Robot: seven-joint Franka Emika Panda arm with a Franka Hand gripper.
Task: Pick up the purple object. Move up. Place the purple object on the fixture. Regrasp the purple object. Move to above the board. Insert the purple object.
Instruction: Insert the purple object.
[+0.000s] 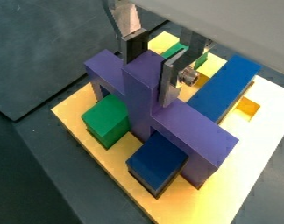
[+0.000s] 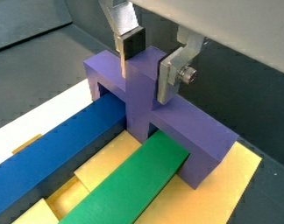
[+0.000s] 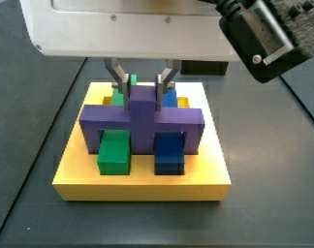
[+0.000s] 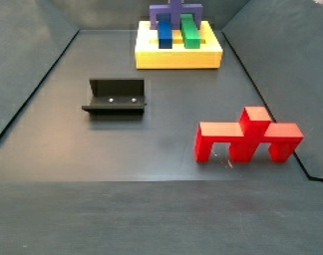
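You are at the last step, the insert: in a side view the fixture stands bare at the left, well apart from the board, where the purple object sits with its legs straddling the green bar and the blue bar. It is not yet fully seated, so your next move is likely to keep hold and push straight down. The gripper is above the board, its fingers narrowly spread and pinching the purple object's central post.
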